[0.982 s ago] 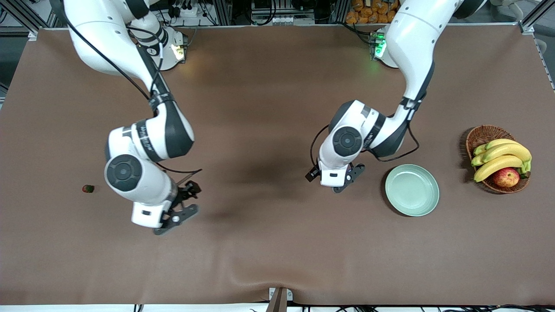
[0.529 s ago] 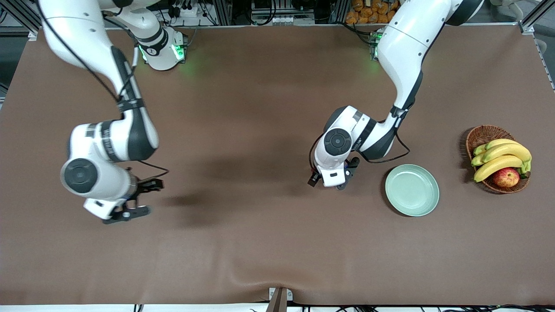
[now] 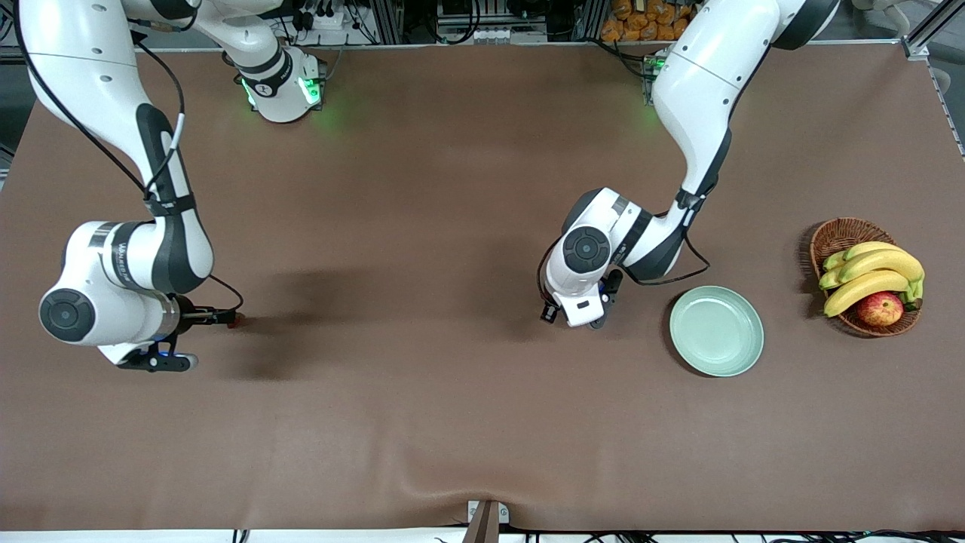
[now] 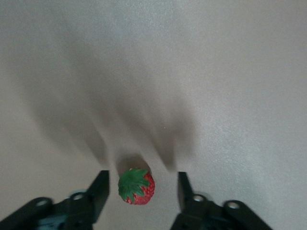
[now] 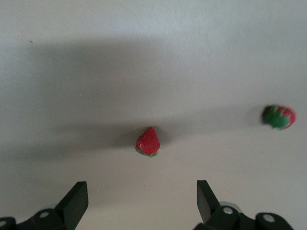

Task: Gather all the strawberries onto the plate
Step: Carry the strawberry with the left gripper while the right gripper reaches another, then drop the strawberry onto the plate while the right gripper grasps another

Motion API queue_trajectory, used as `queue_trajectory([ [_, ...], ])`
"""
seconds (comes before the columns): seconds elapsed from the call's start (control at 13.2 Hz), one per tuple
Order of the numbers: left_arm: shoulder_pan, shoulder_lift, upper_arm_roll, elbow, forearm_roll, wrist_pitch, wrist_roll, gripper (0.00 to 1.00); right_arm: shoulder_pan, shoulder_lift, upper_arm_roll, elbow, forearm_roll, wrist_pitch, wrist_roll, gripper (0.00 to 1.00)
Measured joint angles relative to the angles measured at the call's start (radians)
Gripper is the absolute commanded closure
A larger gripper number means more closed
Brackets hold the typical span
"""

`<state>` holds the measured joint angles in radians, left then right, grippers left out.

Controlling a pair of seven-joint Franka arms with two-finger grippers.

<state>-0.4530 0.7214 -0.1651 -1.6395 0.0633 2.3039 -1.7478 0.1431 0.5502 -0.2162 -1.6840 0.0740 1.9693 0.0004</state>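
In the left wrist view a small red strawberry (image 4: 136,186) with a green cap lies on the brown table between the fingers of my left gripper (image 4: 142,192). The jaws stand open, with a gap on each side of the berry. That gripper (image 3: 584,318) hangs low beside the mint-green plate (image 3: 716,330). My right gripper (image 5: 141,201) is wide open over the right arm's end of the table, holding nothing. One strawberry (image 5: 147,141) lies ahead of its fingers and another (image 5: 279,116) off to one side. The first shows as a red dot (image 3: 238,320) by the right gripper.
A wicker basket (image 3: 833,237) with bananas (image 3: 867,275) and an apple (image 3: 880,308) stands at the left arm's end of the table, past the plate. The brown cloth has a wrinkle at its front edge.
The right arm has swung toward its own end of the table and now covers the berry that lay there. The left gripper has dropped lower and its fingers have narrowed around a strawberry.
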Motion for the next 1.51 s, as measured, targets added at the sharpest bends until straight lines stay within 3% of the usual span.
queue_trajectory([
  [0.08,0.0,0.004,0.0,0.0,0.0,0.003,0.0,0.43,-0.006,-0.015,0.0,-0.04,0.021,0.028,0.002,0.0],
  [0.3,-0.001,0.017,0.0,0.0,0.0,0.019,-0.001,0.6,-0.008,-0.044,0.002,-0.163,0.056,0.154,0.01,0.0],
  [0.45,-0.001,0.019,0.0,0.0,0.0,0.021,-0.001,0.91,-0.008,-0.045,0.002,-0.193,0.063,0.205,0.014,0.0],
  [0.53,-0.001,0.019,0.0,0.0,0.0,0.022,-0.001,1.0,-0.01,-0.044,0.001,-0.199,0.064,0.222,0.016,0.0],
  [0.76,0.004,0.016,0.005,0.012,0.001,0.027,0.023,1.0,-0.018,-0.036,0.001,-0.212,0.065,0.282,0.02,0.0],
  [0.98,0.06,-0.024,0.018,0.03,0.002,-0.046,0.178,1.0,-0.02,-0.007,0.001,-0.218,0.065,0.344,0.022,0.0],
  [1.36,0.29,-0.102,0.026,0.031,0.005,-0.2,0.646,1.0,-0.02,0.037,0.003,-0.218,0.065,0.384,0.023,0.0],
  [1.51,0.38,-0.099,0.027,0.021,0.036,-0.203,0.822,0.88,-0.02,0.038,0.003,-0.219,0.065,0.384,0.025,0.0],
])
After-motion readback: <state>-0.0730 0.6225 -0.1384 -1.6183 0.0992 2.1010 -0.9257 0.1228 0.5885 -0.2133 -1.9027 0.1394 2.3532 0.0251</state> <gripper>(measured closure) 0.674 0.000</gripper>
